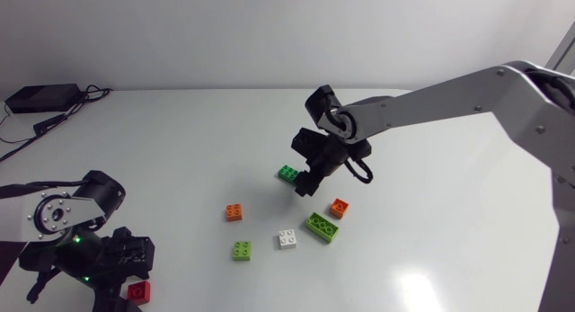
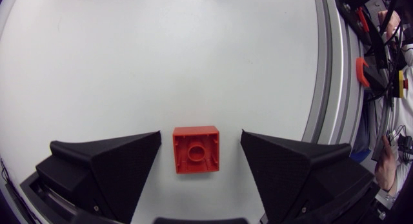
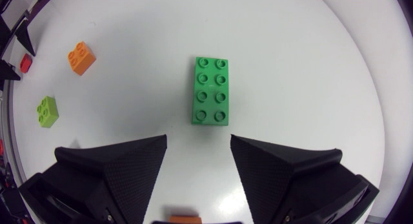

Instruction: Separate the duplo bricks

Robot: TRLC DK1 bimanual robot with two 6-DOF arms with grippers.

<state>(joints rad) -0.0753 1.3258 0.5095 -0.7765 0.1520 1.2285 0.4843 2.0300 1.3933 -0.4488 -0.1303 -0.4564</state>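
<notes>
A red brick (image 2: 195, 148) lies upside down on the table between the fingers of my left gripper (image 2: 201, 139), which stands open with a gap on each side of the brick. From above, this red brick (image 1: 138, 290) is at the front left, by my left gripper (image 1: 133, 274). My right gripper (image 3: 199, 143) is open and holds nothing. A dark green eight-stud brick (image 3: 211, 90) lies flat on the table just ahead of its fingertips. From above, that green brick (image 1: 287, 173) sits beside my right gripper (image 1: 308, 179) near mid-table.
Loose bricks lie in front of the right gripper: an orange one (image 1: 234, 212), a small lime one (image 1: 241, 250), a white one (image 1: 287, 238), a long lime one (image 1: 322, 227) and another orange one (image 1: 339, 208). A black box with cables (image 1: 40, 98) sits at the back left.
</notes>
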